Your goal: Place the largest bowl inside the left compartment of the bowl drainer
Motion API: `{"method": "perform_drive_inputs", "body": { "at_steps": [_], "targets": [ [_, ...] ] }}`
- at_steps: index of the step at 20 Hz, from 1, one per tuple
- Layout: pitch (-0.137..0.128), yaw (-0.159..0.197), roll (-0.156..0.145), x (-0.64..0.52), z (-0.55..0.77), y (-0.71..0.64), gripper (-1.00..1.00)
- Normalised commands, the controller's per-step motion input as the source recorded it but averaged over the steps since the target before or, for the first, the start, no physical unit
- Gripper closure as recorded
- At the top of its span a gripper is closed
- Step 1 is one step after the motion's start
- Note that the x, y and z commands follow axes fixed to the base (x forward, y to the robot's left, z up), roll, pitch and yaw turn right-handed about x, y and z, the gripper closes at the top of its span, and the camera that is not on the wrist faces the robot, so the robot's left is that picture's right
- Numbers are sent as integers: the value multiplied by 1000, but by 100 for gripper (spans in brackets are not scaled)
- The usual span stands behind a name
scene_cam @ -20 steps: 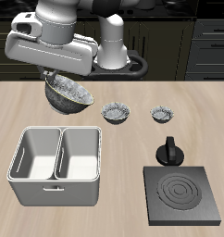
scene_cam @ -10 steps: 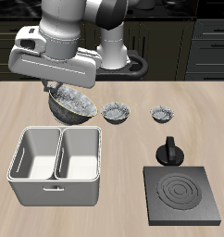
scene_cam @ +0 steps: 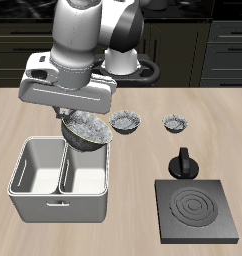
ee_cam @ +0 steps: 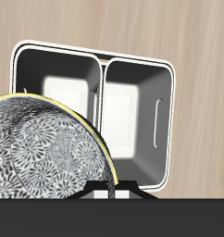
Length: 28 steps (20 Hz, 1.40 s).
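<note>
Above the back edge of the drainer [scene_cam: 60,176], the largest bowl [scene_cam: 86,130] hangs tilted in the air, carried by the end effector [scene_cam: 75,118]. It sits roughly over the well next to the two smaller bowls.

Risk, as judged: which well counts as the left compartment depends on which side is the tub's front, so a release into the wrong one is possible if the arm simply lowers from this spot. The bowl is wide next to either well, and tilted; its rim could catch on the middle wall [scene_cam: 64,168] or the tub's rim and leave it perched rather than seated. An early release from this height could make it bounce out.

End effector: fingers closed down on the bowl's rim, to judge from the wrist view, where the bowl [ee_cam: 44,148] fills the foreground with the tub [ee_cam: 169,120] beyond it. Fingertips are hidden in the exterior view.

Medium bowl [scene_cam: 125,122], smallest bowl [scene_cam: 174,123], stove plate [scene_cam: 198,211] stand apart on the worktop [scene_cam: 133,180].
</note>
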Motion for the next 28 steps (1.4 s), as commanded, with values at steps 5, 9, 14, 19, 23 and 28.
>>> {"method": "perform_drive_inputs", "body": {
  "at_steps": [5,9,14,19,23,28],
  "targets": [
    [22,30,13,78,-235,118,100],
    [34,9,-8,60,-240,-55,100],
    [-4,34,11,-34,-201,114,-100],
    [20,31,78,-233,-183,241,-100],
    [15,17,43,-190,-108,180,-100],
    [-37,8,29,-213,182,142,-100]
  ]
}}
